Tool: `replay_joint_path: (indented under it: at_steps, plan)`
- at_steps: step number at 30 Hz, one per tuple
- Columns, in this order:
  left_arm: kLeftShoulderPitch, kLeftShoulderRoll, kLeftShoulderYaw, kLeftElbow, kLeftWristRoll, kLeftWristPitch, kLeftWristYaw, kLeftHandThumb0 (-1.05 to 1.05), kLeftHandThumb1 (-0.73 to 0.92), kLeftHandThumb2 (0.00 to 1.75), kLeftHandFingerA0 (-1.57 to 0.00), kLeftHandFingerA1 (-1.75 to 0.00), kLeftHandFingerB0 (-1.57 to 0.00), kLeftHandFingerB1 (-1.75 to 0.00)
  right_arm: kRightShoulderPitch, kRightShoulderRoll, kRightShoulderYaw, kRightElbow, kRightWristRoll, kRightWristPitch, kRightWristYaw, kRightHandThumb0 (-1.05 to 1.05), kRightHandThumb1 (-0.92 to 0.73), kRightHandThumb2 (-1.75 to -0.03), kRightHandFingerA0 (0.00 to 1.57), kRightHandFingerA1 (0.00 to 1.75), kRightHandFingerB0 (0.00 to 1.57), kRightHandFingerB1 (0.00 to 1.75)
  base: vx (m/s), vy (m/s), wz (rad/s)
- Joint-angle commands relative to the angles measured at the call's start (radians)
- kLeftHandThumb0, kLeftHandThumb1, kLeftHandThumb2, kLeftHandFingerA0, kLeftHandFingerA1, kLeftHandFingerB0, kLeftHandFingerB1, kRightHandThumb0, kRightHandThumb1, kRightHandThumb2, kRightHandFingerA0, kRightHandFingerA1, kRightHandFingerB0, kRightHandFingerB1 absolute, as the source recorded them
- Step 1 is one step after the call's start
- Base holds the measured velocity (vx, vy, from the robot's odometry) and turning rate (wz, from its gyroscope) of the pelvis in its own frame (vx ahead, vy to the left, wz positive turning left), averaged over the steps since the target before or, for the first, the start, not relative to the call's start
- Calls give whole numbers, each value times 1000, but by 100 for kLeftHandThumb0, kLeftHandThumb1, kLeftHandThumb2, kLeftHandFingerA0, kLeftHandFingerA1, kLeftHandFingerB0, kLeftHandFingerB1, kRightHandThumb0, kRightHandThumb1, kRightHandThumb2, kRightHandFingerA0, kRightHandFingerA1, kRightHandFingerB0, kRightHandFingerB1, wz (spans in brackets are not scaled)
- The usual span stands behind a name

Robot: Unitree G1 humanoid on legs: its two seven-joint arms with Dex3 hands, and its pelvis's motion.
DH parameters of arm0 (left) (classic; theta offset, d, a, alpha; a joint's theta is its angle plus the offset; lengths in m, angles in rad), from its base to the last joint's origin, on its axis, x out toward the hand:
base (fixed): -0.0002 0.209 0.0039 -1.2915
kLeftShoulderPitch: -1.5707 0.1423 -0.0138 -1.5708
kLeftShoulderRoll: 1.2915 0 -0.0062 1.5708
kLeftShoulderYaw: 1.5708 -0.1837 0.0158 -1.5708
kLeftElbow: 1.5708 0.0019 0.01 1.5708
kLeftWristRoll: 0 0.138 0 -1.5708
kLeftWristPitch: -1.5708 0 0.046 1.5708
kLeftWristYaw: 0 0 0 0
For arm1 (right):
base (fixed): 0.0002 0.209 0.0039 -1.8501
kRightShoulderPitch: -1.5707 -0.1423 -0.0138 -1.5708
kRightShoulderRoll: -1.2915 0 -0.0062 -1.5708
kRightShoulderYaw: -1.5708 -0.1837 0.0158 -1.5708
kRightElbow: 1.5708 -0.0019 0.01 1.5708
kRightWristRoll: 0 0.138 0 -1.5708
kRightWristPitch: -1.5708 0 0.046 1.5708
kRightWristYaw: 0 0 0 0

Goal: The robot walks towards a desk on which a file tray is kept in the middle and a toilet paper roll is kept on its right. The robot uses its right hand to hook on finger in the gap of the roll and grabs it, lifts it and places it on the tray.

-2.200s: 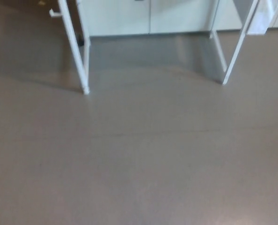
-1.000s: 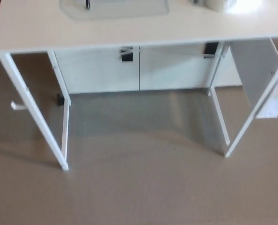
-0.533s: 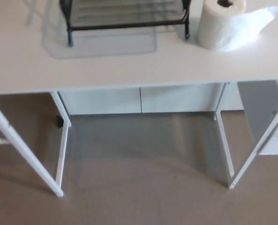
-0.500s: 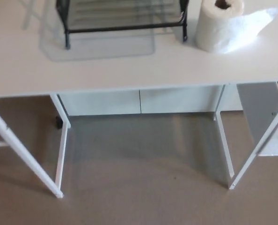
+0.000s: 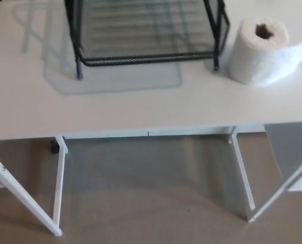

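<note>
The black wire-mesh file tray [image 5: 141, 30] stands on thin legs, its top cut off by the frame edge. Just beside the tray's right front leg, apart from it, a white toilet paper roll [image 5: 258, 51] stands upright, core hole facing up, a loose sheet trailing away from the tray.

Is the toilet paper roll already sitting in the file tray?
No, the toilet paper roll stands upright on the desk beside the black file tray, on its right, with a loose sheet trailing off.
</note>
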Motion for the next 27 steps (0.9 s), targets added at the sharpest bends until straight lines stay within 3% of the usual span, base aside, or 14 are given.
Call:
replay_joint_path:
  at_steps: [1,4,7,10,12,15,17,18,19,23,24,25,26,27]
  plan:
    - [4,7,27,12,-35,-19,-11,-105,73,125,-12,-79,-7,-67,12,-6,1,-17,3,9,-10,-55,-46,-78,26,59,8,50,0,0,0]
    - [15,8,24,1,-31,-28,-23,-105,74,126,-10,-79,-9,-67,23,6,-36,-33,42,14,-12,-46,-48,-73,27,61,9,51,89,-51,8]
    - [9,5,37,11,-45,-21,-28,-105,72,125,-8,-78,-9,-68,21,5,-38,-29,35,21,-10,-49,-48,-75,27,60,8,51,116,-158,6]
    - [35,8,36,-36,-46,1,-34,-105,72,125,-15,-82,-5,-67,11,-12,-3,-49,-4,70,-10,-55,-47,-79,30,58,8,50,29,-263,-4]
    - [39,8,39,-44,-46,5,-26,-105,74,126,-23,-85,0,-66,2,-10,-22,-25,21,81,-12,-53,-48,-77,24,57,5,48,63,-266,-3]
    - [27,8,47,-18,-51,-9,-16,-105,74,126,-9,-78,-7,-64,7,6,-94,-18,88,74,6,-47,-48,-71,12,57,3,49,119,-34,-1]
    - [24,10,53,-7,-59,-18,-28,-105,73,126,-8,-78,-8,-64,3,2,-92,-19,73,91,-6,-49,-48,-76,13,57,2,48,99,40,-8]
    - [6,14,67,40,-68,-41,-35,-104,72,126,0,-73,-12,-59,6,4,-87,-7,55,57,-35,-38,-46,-101,12,57,6,56,92,76,-9]
    - [10,17,80,50,-76,-47,-34,-105,74,127,-4,-77,-8,-60,15,0,-61,-9,26,40,-38,-56,-45,-82,27,62,2,52,66,112,-9]
    - [24,22,70,7,-69,-43,-57,-105,71,127,-3,-77,-9,-63,4,13,-104,5,82,71,-7,-47,-48,-75,12,56,2,46,78,193,-7]
    - [22,22,72,6,-71,-35,-50,-105,71,126,-2,-76,-8,-61,2,18,-106,10,79,66,-15,-48,-47,-75,16,58,3,47,110,223,28]
    - [20,23,73,7,-72,-32,-49,-105,71,126,-3,-77,-8,-62,-2,25,-116,12,84,65,-28,-43,-53,-60,20,59,3,48,123,187,-37]
    - [21,24,74,2,-74,-26,-51,-105,71,126,-3,-77,-8,-62,-2,30,-124,11,90,64,-36,-43,-53,-60,20,59,3,48,121,180,13]
    - [22,24,74,3,-74,-28,-54,-105,71,127,0,-75,-13,-61,2,29,-125,5,87,64,-33,-38,-47,-102,10,57,5,56,76,230,9]
